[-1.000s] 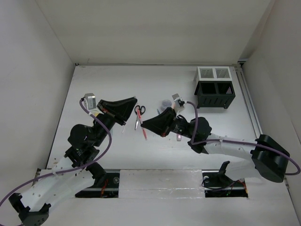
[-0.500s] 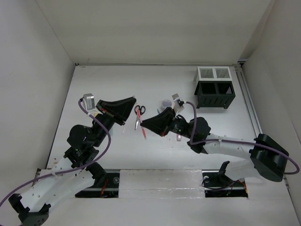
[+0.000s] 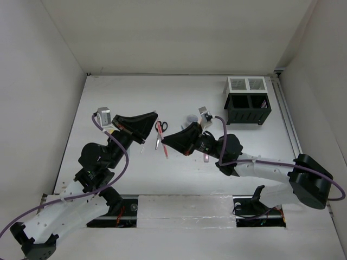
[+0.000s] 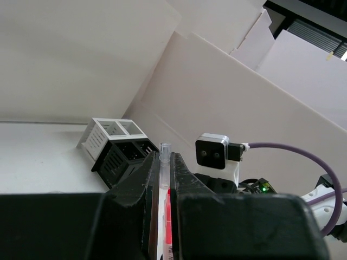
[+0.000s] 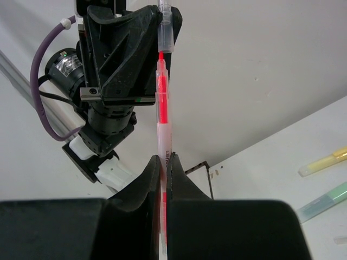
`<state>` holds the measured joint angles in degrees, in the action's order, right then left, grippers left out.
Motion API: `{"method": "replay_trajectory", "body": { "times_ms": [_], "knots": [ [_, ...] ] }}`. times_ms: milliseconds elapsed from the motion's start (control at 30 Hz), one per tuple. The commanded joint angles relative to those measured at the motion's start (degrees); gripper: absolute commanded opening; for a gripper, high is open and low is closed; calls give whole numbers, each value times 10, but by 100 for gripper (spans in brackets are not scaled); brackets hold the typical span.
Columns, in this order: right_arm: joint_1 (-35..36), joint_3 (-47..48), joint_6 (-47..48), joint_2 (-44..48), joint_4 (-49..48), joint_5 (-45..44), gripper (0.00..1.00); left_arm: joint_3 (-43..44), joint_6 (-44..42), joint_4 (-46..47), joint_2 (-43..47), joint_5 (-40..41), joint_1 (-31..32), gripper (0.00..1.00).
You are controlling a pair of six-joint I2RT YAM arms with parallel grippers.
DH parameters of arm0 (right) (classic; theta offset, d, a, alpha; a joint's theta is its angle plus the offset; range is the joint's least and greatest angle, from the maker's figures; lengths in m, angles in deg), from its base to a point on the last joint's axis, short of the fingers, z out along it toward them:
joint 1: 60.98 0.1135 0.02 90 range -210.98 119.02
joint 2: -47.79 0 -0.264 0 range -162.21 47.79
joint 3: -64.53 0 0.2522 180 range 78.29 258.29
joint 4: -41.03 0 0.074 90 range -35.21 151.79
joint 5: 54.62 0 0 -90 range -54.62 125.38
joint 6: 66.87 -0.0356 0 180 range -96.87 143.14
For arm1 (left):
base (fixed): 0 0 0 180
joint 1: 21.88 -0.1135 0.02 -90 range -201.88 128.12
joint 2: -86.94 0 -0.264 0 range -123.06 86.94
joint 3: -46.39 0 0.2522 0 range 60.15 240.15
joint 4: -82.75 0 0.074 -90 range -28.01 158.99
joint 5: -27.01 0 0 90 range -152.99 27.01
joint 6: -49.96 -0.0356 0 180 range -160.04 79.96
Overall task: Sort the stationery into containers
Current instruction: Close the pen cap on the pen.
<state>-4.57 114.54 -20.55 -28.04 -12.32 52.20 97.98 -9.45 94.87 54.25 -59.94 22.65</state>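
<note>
Nearest the robot, above the middle of the table, the red pen is gripped by both hands at once. The right hand is closed tight on its barrel. The left hand is closed narrow on the clear-capped end, as far as can be judged.

The main hazard is judged to lie here. If one hand is moved away before the other grip is released, the pen can be bent, the cap can be pulled off, or the barrel can be dragged through the grip and dropped.

Just beyond, at 12 o'clock from the pen in the top view, the black-handled scissors are lying on the table. A dropped pen could land on them and roll.

Farther off, at about 2 o'clock, the black mesh organiser is seen with the white mesh box joined behind it, well apart from the pen. Since the pen is held crosswise in the right hand, its ends could be caught on a compartment rim unless it is turned upright first.
</note>
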Motion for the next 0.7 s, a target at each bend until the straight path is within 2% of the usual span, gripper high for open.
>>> {"method": "replay_trajectory", "body": {
  "times_ms": [0,667],
  "knots": [
    [6,26,11,7,-14,-6,0,7,-7,24,0,-7,-1,0],
    [-17,32,1,24,-25,-6,0,1,-7,29,1,-36,-1,0]
  ]
}}
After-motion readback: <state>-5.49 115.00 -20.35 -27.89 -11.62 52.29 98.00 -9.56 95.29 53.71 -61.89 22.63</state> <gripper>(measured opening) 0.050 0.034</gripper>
